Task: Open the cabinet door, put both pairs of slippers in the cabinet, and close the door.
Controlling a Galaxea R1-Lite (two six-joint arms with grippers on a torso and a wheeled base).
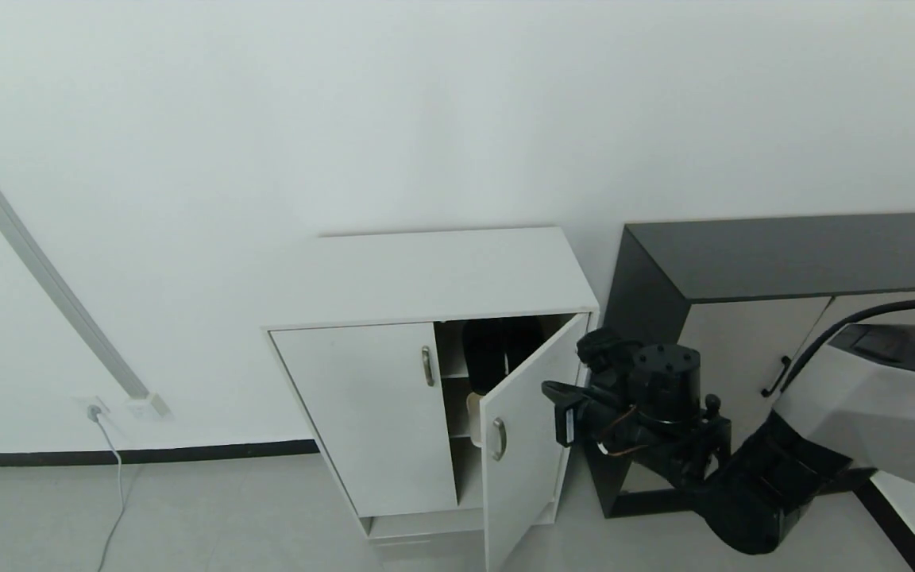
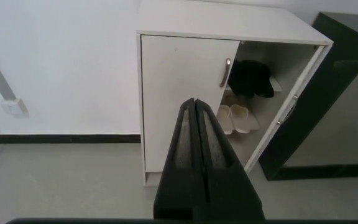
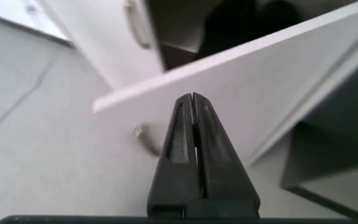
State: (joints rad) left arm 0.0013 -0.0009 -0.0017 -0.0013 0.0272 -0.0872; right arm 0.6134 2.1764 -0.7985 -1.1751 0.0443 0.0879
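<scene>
door (image 1: pixel 529 469) ajar, one black slipper pair (image 2: pixel 252 78), one beige pair (image 2: pixel 238 118) inside, left claw (image 2: pixel 194 102), right claw (image 3: pixel 192 98) closed, empty

The white cabinet (image 1: pixel 442 274) has its left door (image 1: pixel 370 413) shut and its right door (image 1: pixel 525 445) swung partly open. Inside, the black slippers (image 1: pixel 501 342) sit on the upper shelf. The cream slippers (image 2: pixel 238 118) lie on the shelf below.

Black right arm (image 1: pixel 743 485) w/ round capped joint (image 1: pixel 666 372), thin orange wire (image 1: pixel 623 419); black tapered right tool (image 3: pixel 192 98)
</scene>
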